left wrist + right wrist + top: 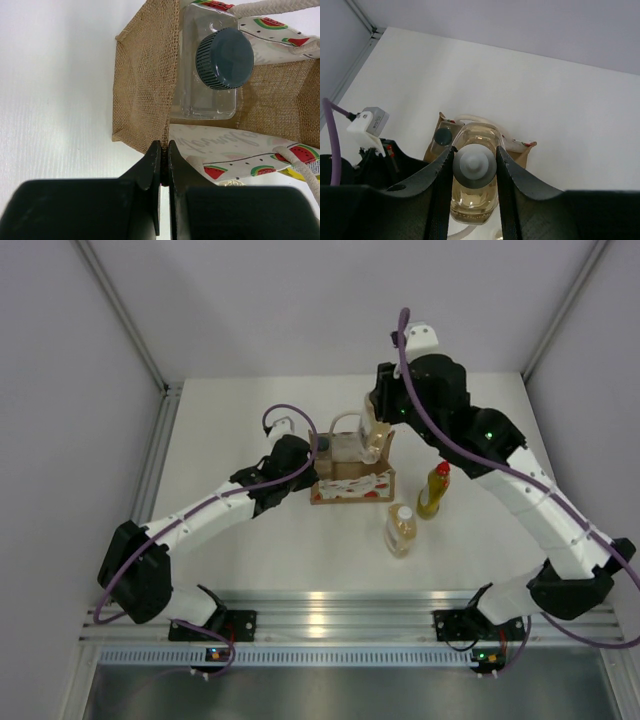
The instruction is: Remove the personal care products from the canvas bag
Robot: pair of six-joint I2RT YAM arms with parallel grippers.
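Beside the canvas bag [352, 485] stand red-capped bottle [436, 490] and white-capped bottle [400, 530]; right gripper [475, 151] clamps third bottle [474, 200] by its cap, left gripper [164, 146] pinches bag rim, dark-capped bottle [224, 58] not yet out.

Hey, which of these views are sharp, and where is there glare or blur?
Top view: even light, bright glare band on the silver metal rail. Left wrist view: the weave of the tan burlap canvas bag is crisp, the black jaws featureless. Right wrist view: the clear bottle of yellow liquid between the jaws looks soft.
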